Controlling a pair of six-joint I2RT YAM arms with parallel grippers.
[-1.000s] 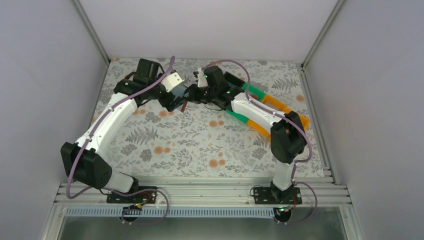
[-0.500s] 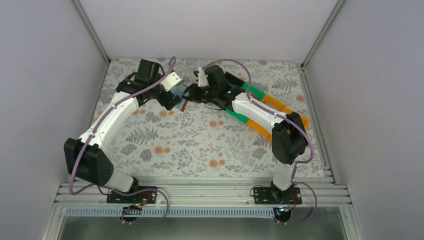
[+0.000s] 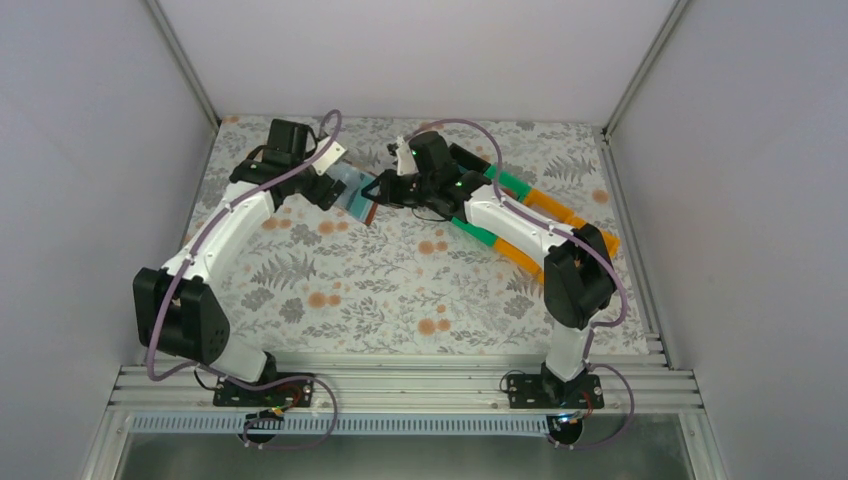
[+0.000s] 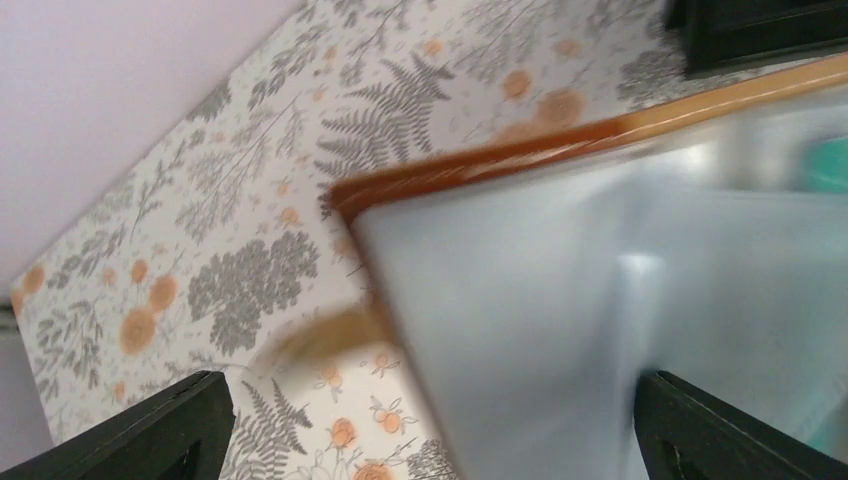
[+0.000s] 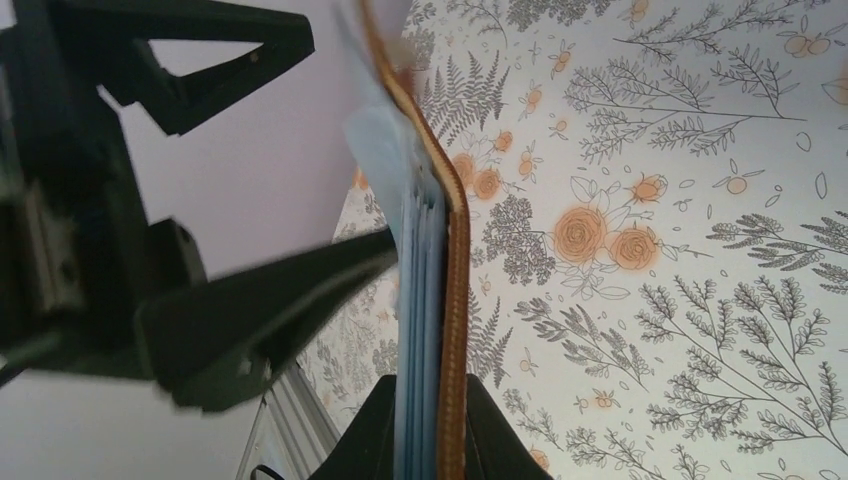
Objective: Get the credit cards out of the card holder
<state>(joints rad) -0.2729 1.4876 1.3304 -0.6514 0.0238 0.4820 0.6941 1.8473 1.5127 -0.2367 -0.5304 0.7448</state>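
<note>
The card holder (image 3: pixel 358 196) hangs above the back middle of the table, brown outside and pale blue-grey inside. My right gripper (image 3: pixel 384 190) is shut on its right end. In the right wrist view the card holder (image 5: pixel 440 300) stands edge-on between the gripper's (image 5: pixel 430 440) black fingers, with pale blue layers beside the brown cover. My left gripper (image 3: pixel 333 190) is open at the holder's left side. In the left wrist view the blurred pale inside of the card holder (image 4: pixel 560 300) fills only the right part of the space between the wide-apart fingers of the gripper (image 4: pixel 430 440). A teal sliver (image 4: pixel 828 165) at the right edge may be a credit card.
Long black, green and orange plastic bins (image 3: pixel 530 200) lie on the floral table cover (image 3: pixel 400 290) at the back right, partly under the right arm. Grey walls close the table in on three sides. The left gripper's fingers (image 5: pixel 250 310) loom close at the left of the right wrist view.
My left arm has swung a little to the left and back, so more of the holder's pale inside shows from above. The right arm and its grip have not moved.
</note>
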